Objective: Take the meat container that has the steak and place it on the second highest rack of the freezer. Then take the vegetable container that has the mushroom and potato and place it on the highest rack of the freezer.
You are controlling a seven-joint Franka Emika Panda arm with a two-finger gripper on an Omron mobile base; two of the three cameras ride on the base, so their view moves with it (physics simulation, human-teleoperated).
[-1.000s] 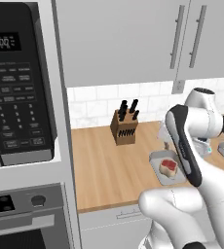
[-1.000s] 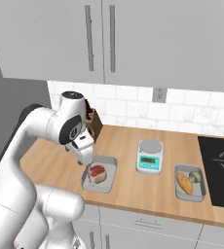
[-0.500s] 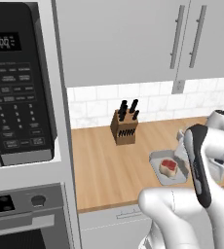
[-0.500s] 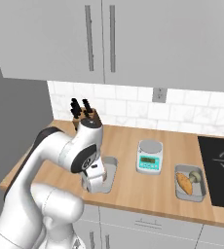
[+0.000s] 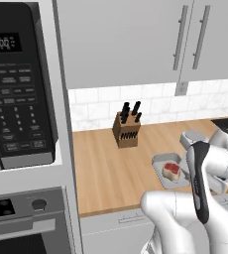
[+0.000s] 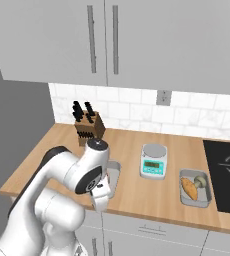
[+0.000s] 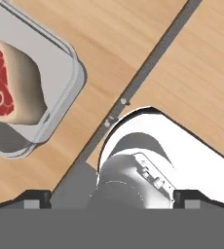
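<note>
Left base view: the wooden counter (image 5: 106,163) runs from the tall oven and microwave column (image 5: 22,99) toward the right. A knife block (image 5: 126,130) stands near the tiled backsplash. The meat container (image 5: 169,170), a grey tray, sits close to the counter's front edge with the steak (image 5: 172,169) inside, red face up. The arm (image 5: 205,183) crosses in front of the tray and hides its right end; the hand itself is lost behind the arm's own links.

Right base view: the arm's bulk covers most of the meat container, leaving just a grey strip at its right side. A kitchen scale (image 6: 153,161) stands beside it, and further right the vegetable container (image 6: 194,187) holds the potato (image 6: 189,187) and the mushroom (image 6: 202,181), near the black cooktop (image 6: 227,175). The gripper (image 6: 100,199) hangs above the counter near its front edge; its fingers are too small to judge.

Hand view: the tray is cut off at the left edge, the steak only partly in frame. The gripper's two dark tips (image 7: 36,197) sit at opposite sides, spread wide, nothing between them.
</note>
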